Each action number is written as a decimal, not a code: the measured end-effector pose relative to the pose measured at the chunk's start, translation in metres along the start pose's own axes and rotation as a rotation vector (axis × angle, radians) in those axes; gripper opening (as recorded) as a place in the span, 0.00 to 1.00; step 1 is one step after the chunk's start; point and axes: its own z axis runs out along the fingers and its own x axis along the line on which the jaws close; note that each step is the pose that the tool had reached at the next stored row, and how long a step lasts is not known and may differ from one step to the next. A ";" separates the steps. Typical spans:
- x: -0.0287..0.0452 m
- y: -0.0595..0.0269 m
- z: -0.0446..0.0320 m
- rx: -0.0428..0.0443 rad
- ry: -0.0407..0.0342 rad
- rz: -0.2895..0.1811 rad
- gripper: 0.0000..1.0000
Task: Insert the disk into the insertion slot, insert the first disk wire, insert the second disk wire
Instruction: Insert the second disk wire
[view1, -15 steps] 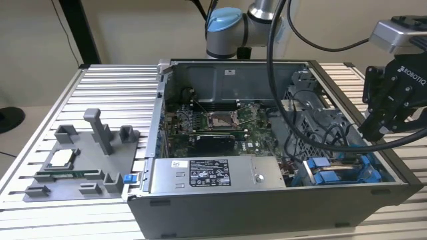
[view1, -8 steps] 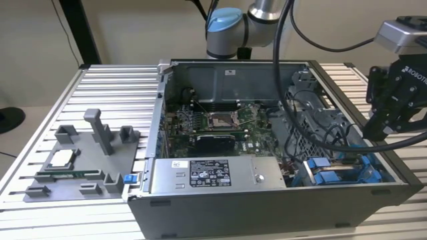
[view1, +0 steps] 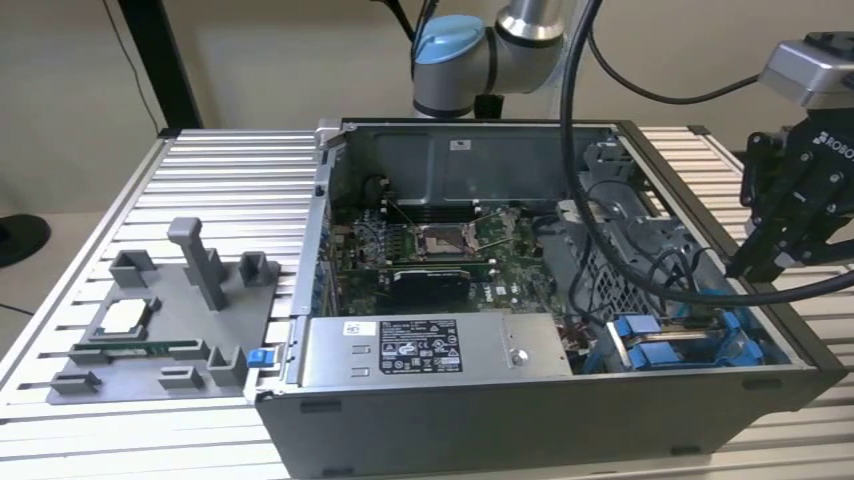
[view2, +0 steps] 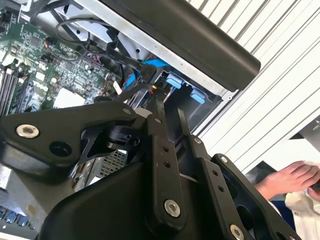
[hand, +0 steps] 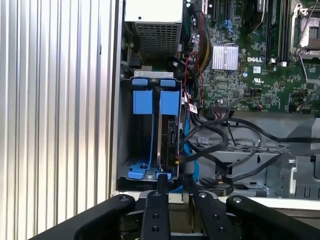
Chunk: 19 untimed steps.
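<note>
The disk stands edge-on in its blue carrier inside the insertion slot, a bay of the grey drive cage. Beside it is another blue carrier. In the exterior view the cage lies at the case's near corner on the exterior view's right. My gripper hovers just outside the cage mouth, open by a narrow gap with nothing between its fingers. A small wire end hangs by the disk's edge, just ahead of the fingertips. In the exterior view my gripper sits above the case's wall on that view's right.
Black cables and a blue cable loop beside the cage. A silver power-supply box lines the case front. A grey fixture tray with posts lies at the exterior view's left. A person's hand rests off the table.
</note>
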 end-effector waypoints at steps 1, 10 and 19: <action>0.0000 -0.0007 0.0000 0.0000 -0.0001 0.000 1.00; 0.0001 -0.0057 -0.0003 0.0000 -0.0001 0.000 1.00; 0.0000 -0.0071 0.0002 0.0008 -0.0017 0.000 1.00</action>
